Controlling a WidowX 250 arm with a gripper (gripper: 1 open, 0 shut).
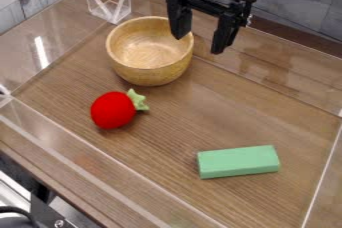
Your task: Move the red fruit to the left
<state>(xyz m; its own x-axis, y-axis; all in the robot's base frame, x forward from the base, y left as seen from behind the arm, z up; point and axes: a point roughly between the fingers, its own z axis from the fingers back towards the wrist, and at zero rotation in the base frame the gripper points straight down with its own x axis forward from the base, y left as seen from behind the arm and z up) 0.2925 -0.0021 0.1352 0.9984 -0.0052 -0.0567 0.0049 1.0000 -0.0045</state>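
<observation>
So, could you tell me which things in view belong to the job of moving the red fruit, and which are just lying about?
For the job:
- red fruit
- gripper, above the table

Just lying about:
- wooden bowl
- green block
- clear object at the back

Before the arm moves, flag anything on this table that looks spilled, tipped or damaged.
Nothing stands out: the bowl sits upright, the red fruit looks intact, and no spill shows around the green block.
</observation>
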